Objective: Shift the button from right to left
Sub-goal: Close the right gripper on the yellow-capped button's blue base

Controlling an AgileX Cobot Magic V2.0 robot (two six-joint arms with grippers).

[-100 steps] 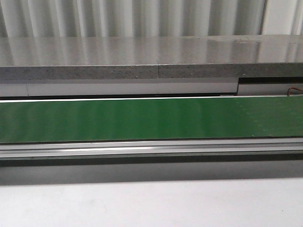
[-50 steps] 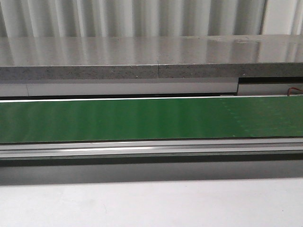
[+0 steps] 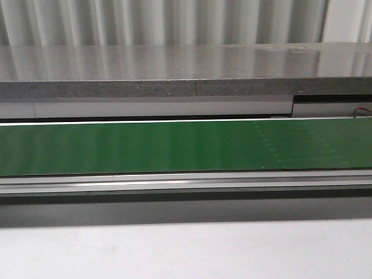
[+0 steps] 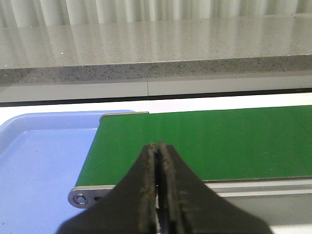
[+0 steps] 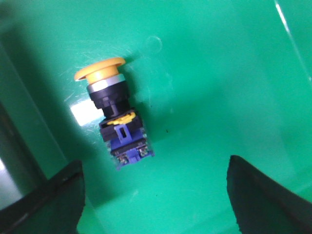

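The yellow-headed button [image 5: 114, 113] lies on its side on a green surface [image 5: 209, 87] between the right gripper's [image 5: 156, 204] wide-spread, empty fingers, while the left gripper [image 4: 157, 187] hangs closed and empty over the green conveyor belt [image 4: 219, 141].

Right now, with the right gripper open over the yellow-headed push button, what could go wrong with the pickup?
1. The yellow-headed push button lies on its side on a green surface and nearer one finger of the right gripper, so closing may shove or roll it.
2. The round head and collar offer little flat area, so it might slip from the grip.
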